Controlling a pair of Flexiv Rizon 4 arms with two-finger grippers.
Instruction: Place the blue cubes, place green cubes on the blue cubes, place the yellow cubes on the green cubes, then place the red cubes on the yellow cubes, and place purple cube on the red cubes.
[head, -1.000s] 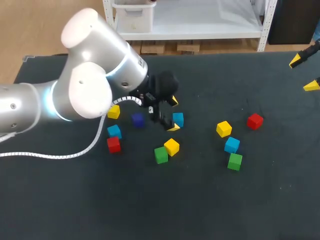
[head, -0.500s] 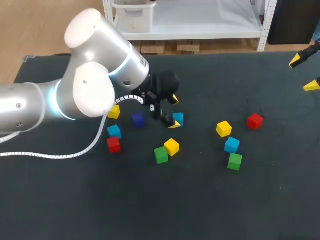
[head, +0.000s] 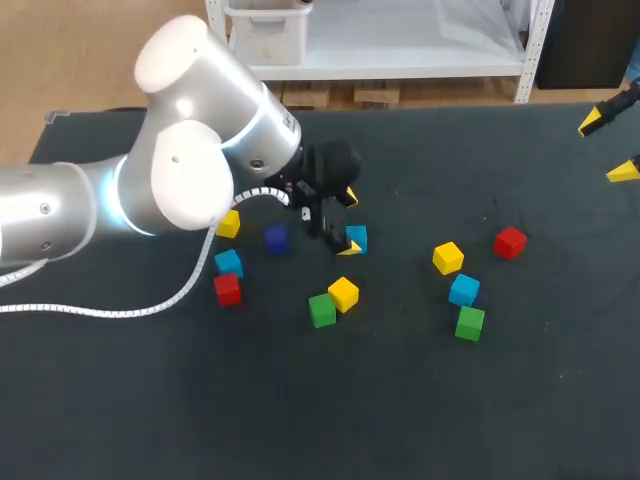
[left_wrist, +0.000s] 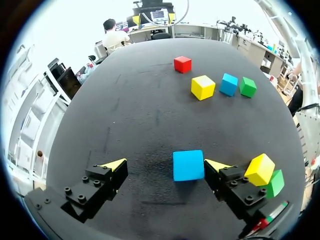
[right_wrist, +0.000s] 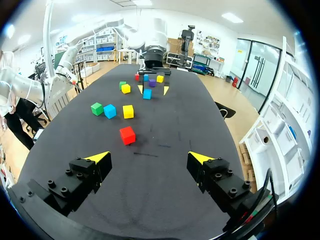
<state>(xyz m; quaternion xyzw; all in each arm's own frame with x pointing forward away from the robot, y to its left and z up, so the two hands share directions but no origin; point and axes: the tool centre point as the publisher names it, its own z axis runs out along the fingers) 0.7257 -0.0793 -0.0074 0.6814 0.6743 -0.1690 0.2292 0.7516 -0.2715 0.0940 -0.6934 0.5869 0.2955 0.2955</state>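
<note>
Left tool (left_wrist: 166, 164) nearer one of three blue cubes (left_wrist: 188, 165)

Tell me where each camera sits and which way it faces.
Head view: fixed above and behind, looking down on the table; left arm enters at left, tips of the right gripper at the right edge.
Left wrist view: on the left wrist, looking along the open left gripper at a blue cube between its fingers.
Right wrist view: on the right wrist, looking across the table at the left arm; own open fingers show.
Shared: all three show that blue cube.
</note>
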